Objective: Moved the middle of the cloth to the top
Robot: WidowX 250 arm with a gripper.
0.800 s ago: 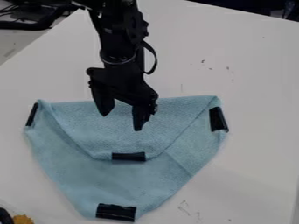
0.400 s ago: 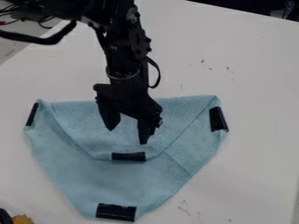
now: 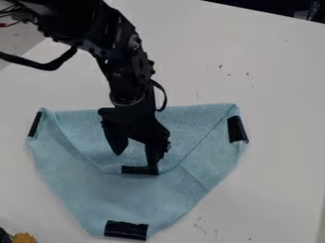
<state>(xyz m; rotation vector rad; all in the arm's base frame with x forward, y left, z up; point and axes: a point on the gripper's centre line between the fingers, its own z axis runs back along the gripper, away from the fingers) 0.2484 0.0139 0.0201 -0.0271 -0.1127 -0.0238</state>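
So we've got our blue cloth [image 3: 127, 199] lying on the white surface [image 3: 273, 95], left of centre in the view, with a rounded flap [image 3: 196, 118] lying across its upper part. Our arm [image 3: 127, 71] comes in from the upper left and the hand [image 3: 135, 160] hangs down over that flap, fingers spread pretty wide with nothing between them. One fingertip is right at the right end of the middle black strip [image 3: 130, 169] on the flap's lower edge, though we can't tell if it's actually touching. We've also got a black strip at the cloth's left corner [image 3: 35, 124], another at its right corner [image 3: 236, 129] and one at the bottom [image 3: 126, 230], plus something orange-yellow [image 3: 24, 238] down in the lower left corner
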